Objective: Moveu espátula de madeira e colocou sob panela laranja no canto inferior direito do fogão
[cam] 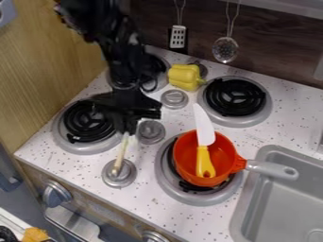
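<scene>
My gripper (pixel 128 127) comes down from the upper left, beside the front-left burner, and is shut on the upper end of the wooden spatula (pixel 122 153). From the fingers the light wooden piece slants down to the front-left metal knob (pixel 119 173), its lower end over that knob. Whether the end touches the knob I cannot tell. The orange pan (pixel 219 153) sits on the front-right burner (pixel 166 183), its grey handle pointing right. A knife (pixel 204 134) with a white blade and yellow handle lies in the pan, blade leaning over the rear rim.
A yellow pepper (pixel 185 77) lies near the back burners. Black coils mark the back-right burner (pixel 235 96) and front-left burner (pixel 85 122). The grey sink (pixel 281 189) adjoins the stove at lower right. Two utensils hang on the back wall.
</scene>
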